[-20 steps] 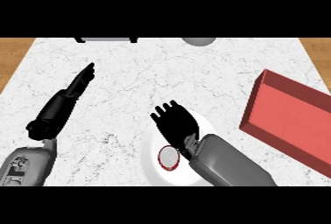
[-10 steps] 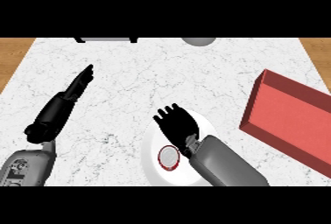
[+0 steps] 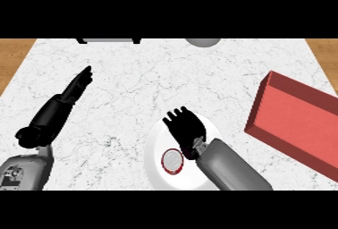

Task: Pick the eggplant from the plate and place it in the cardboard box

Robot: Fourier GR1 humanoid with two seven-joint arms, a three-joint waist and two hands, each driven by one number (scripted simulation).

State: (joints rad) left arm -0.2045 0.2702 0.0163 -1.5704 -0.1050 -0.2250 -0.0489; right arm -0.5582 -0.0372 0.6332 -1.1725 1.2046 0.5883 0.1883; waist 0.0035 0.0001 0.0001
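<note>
White marbled counter (image 3: 145, 76) from edge to edge, with wood showing at the far corners. At the far edge, part of a grey object with dark ends (image 3: 109, 40) on the left and a grey rounded shape (image 3: 203, 42) further right, both cut off and hard to identify.

On the left, left hand (image 3: 78, 85) resting above the counter, fingers straight and together, pointing away. Nothing held; best left there.

Near centre, white plate (image 3: 157, 154), with the right hand (image 3: 186, 127) directly over it, fingers spread and bent slightly downward, closed on nothing yet. Just near-left of the wrist, a small round disc with a red rim and pale centre (image 3: 173, 161), the top of a separate red can, not part of the eggplant; most of the vegetable appears hidden under the palm and forearm, so lie and length unclear.

On the right, red open box (image 3: 297, 125), well apart from the plate, tilted in view, near wall facing the hand. Red rather than cardboard brown, but the only container present.

Step in hand, by judgement: getting hold of the eggplant. Worth lowering straight down, keeping fingers apart until both sides are bracketed, then closing across the narrow width rather than the ends. Worth avoiding a push on the plate rim, likely to tip or slide it. After the lift, a clear rise before travelling right, high enough to pass the box's near wall.
</note>
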